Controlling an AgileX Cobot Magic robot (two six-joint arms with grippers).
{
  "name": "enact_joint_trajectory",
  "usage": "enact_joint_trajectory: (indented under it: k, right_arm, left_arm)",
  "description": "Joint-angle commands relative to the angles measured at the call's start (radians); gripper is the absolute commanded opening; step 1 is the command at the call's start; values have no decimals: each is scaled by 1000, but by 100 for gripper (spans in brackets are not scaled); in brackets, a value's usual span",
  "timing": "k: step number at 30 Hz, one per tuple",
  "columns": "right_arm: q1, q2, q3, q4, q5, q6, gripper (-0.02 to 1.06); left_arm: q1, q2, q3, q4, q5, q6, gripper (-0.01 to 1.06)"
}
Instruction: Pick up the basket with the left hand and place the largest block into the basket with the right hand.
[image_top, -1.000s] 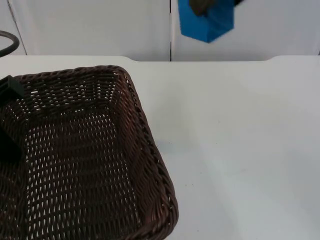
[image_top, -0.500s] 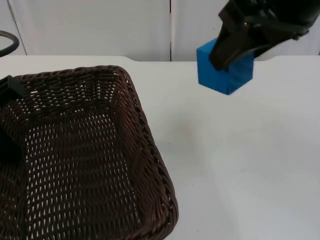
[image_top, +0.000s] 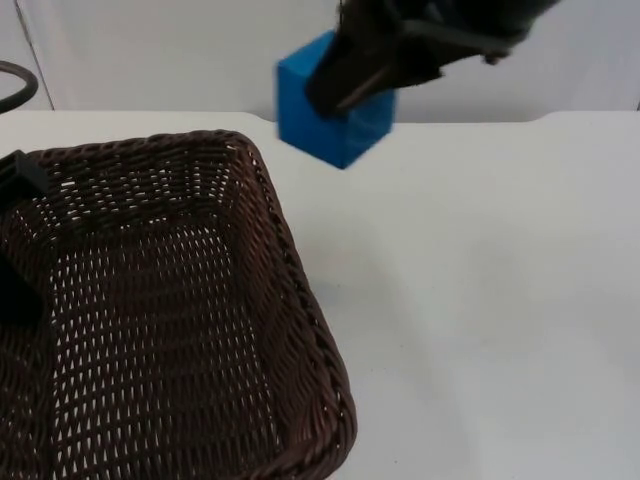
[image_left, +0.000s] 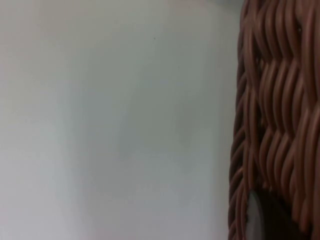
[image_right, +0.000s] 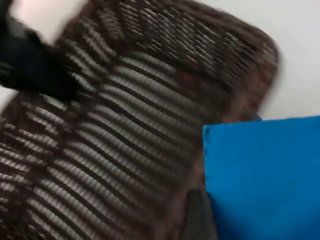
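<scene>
A: Right gripper (image_top: 345, 90) — clenched on the blue block (image_top: 330, 110), held in the air off the white table (image_top: 480, 280), in front of the grey partition wall (image_top: 180, 50).
B: Position against the basket?
A: Just beyond the far right corner of the dark brown wicker basket (image_top: 170, 300), apart from the rim. In the right wrist view, blue block (image_right: 262, 180) close up, with the basket's woven floor (image_right: 115, 130) below and past it.
B: Left gripper?
A: At the basket's left rim in the top view (image_top: 15, 240), black, partly cut off by the edge. Fingers' state — cannot tell. In the left wrist view, woven wall (image_left: 272, 115) upright beside bare table (image_left: 115, 120), a dark fingertip (image_left: 267, 220) against the weave.
</scene>
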Motion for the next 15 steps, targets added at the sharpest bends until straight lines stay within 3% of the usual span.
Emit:
enact_joint_trajectory:
  k: [1, 10, 15]
  right_arm:
    - [35, -16, 1, 10, -47, -18, 0]
    - [179, -16, 1, 10, -117, -18, 0]
    - [187, -16, 1, 26, -117, -18, 0]
  left_arm:
    - [4, -13, -1, -40, 2, 0, 0]
    - [4, -13, -1, -40, 2, 0, 0]
    - [4, -13, -1, -40, 2, 0, 0]
